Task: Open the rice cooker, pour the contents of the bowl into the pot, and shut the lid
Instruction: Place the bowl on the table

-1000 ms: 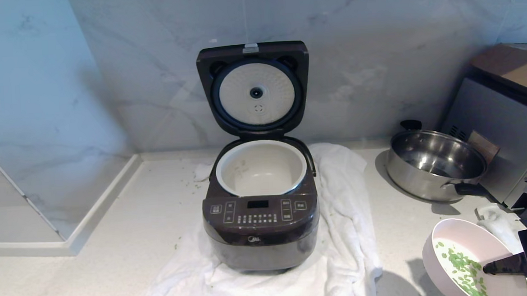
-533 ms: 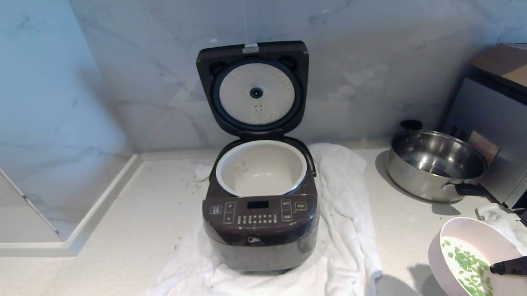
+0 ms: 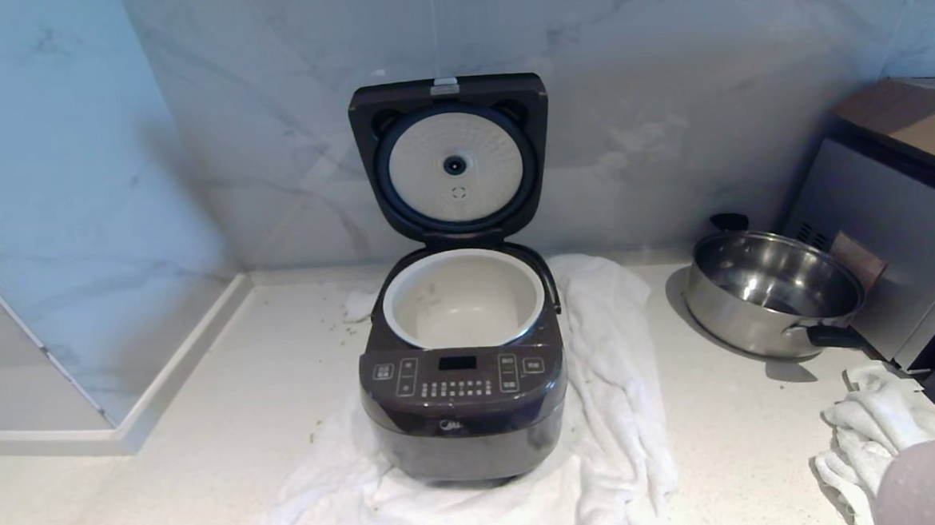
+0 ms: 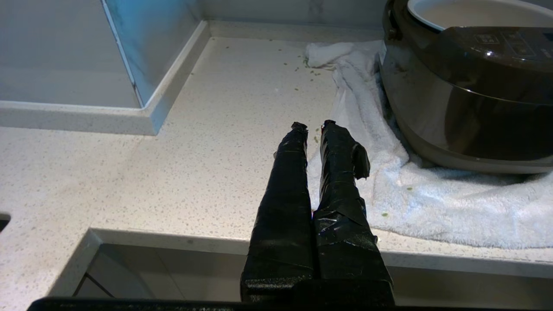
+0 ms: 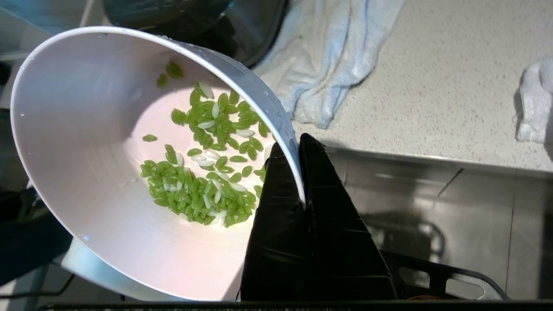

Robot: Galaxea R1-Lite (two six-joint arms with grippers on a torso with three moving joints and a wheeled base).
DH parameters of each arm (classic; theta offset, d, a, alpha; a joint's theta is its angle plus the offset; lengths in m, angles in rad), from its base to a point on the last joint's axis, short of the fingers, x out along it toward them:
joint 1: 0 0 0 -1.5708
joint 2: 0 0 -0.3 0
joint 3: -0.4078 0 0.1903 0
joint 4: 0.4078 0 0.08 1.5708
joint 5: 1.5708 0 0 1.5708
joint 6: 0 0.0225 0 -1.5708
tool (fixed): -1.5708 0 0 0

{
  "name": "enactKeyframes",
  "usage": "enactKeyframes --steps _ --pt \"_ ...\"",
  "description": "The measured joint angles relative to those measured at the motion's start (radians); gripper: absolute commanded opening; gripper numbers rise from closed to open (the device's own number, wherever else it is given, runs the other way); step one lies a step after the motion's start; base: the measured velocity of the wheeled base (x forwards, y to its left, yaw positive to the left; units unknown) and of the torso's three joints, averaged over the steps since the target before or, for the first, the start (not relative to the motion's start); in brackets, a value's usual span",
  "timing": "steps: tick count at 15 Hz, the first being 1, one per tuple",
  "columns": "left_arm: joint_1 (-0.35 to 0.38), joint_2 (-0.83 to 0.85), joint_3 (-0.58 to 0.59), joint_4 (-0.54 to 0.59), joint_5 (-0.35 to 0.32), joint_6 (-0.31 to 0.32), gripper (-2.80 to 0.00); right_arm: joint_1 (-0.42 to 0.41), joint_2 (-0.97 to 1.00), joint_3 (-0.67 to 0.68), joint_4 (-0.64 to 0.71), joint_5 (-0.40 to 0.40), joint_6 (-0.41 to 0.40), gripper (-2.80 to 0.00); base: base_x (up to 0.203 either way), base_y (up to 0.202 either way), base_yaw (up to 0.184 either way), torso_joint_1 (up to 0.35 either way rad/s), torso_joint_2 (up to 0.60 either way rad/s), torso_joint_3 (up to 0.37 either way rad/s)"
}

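step: carry to pot (image 3: pixel 463 295) | right gripper (image 5: pixel 300 172) pinches bowl (image 5: pixel 129 172) rim, near right | advice: keep level, grains (image 5: pixel 203 172) probably loose

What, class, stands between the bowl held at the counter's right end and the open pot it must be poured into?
Nothing visible. The right gripper pinches the bowl at the near right; only bare counter and crumpled towels lie before the pot, and the lid stands upright behind it.

Head camera looks forward and down at the rice cooker (image 3: pixel 464 391). Left wrist camera, low over the table (image 4: pixel 216 129), shares it; right wrist camera is close on the bowl (image 5: pixel 108 207).
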Motion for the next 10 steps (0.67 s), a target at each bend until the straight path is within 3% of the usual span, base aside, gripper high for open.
enactKeyframes --steps 4,10 --pt "0.000 0.000 0.000 0.000 0.000 0.000 -2.80 0.044 -0.225 0.020 0.066 -0.002 -0.001 -2.80 0.000 0.000 0.000 0.000 0.00 0.000" --pt "0.000 0.000 0.000 0.000 0.001 0.000 -2.80 0.023 -0.477 0.092 0.119 -0.103 -0.045 -2.80 0.000 0.000 0.000 0.000 0.00 0.000"
